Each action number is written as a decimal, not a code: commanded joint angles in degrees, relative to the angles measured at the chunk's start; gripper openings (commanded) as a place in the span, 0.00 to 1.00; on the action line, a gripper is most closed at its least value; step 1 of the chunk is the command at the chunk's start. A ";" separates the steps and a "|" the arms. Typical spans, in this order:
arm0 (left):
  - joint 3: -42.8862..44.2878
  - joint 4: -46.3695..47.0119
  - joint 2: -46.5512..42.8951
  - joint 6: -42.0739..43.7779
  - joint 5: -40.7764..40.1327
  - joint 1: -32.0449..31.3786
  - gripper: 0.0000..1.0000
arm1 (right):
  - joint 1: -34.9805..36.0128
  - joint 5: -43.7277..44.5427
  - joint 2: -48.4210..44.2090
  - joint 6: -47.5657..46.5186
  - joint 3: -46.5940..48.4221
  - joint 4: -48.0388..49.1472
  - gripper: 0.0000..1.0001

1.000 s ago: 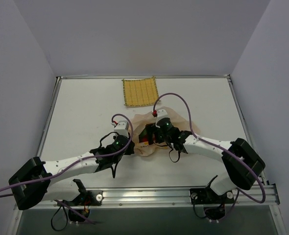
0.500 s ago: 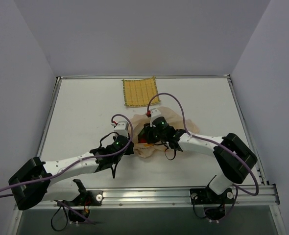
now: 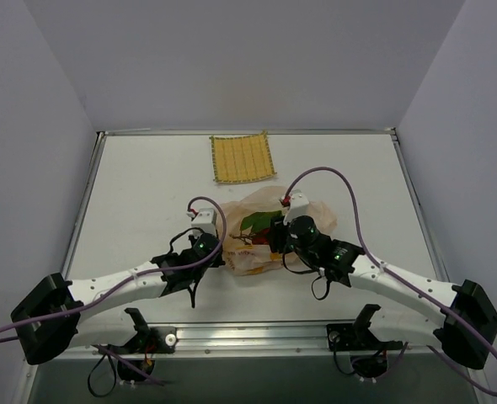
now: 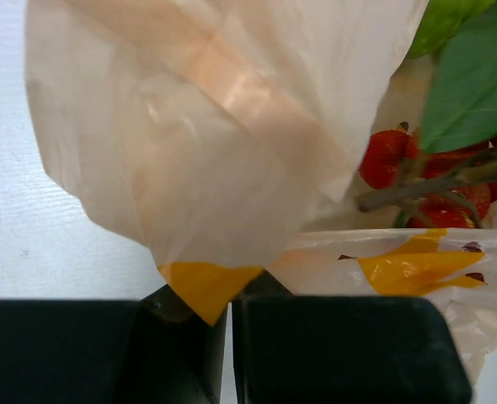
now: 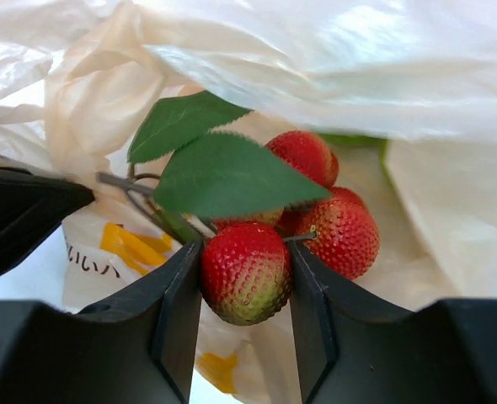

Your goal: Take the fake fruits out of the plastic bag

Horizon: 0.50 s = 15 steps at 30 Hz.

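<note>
The plastic bag lies mid-table, pale peach with yellow marks. My left gripper is shut on a yellow-printed corner of the bag at its left side. My right gripper is shut on one red berry of the berry cluster, whose green leaves spread above the jaws. In the top view the cluster shows at the bag's mouth with the right gripper beside it. A sliver of lime-green fruit shows inside the bag. The pear is hidden.
A square yellow woven mat lies at the back of the white table. A raised rim runs along the table's sides. The left arm's purple cable loops over the bag's left side.
The right jaws have closed on a berry, and the right arm has risen. The cluster now shows at the bag's mouth. The left gripper has stayed shut on the bag.
</note>
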 commanded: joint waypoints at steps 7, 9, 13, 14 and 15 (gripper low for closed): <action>2.76 0.34 -0.76 -1.17 0.20 0.15 0.02 | 0.63 -2.49 -10.23 7.87 -1.40 5.85 0.00; 2.14 1.22 -0.40 -2.05 0.38 0.06 0.02 | 1.07 -6.71 -10.06 10.07 -0.79 8.76 0.00; 1.69 1.14 -1.98 -1.79 0.20 -0.11 0.02 | 2.39 -7.52 -11.02 10.96 1.50 10.35 0.00; 1.43 1.14 -2.68 -1.79 0.20 -0.20 0.02 | 2.39 -6.91 -12.16 11.22 1.67 11.05 0.00; 1.17 1.75 -2.86 -1.79 0.29 -0.20 0.02 | 2.39 -5.77 -12.69 11.74 1.67 12.80 0.00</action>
